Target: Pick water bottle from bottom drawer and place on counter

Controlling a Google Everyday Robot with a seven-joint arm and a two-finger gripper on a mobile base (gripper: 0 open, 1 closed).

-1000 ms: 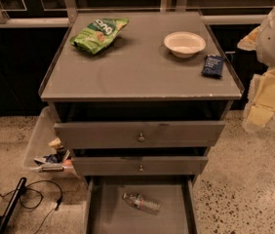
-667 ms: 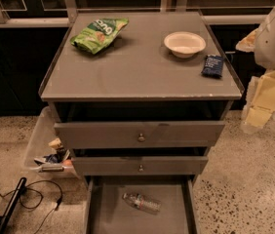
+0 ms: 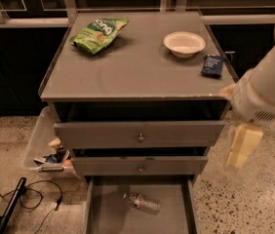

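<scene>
one clear plastic water bottle (image 3: 143, 203) lies sideways in the open grey bottom drawer (image 3: 103, 214); one cream gripper (image 3: 242, 150) hangs by the desk's (image 3: 137, 77) right, grip unreadable.

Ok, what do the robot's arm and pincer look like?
The arm is a thick, rounded white tube with small vent slots near its lower end. The pincer, to the right of the cabinet, is pale cream-yellow, flat and blocky. No cables or markings show.
</scene>
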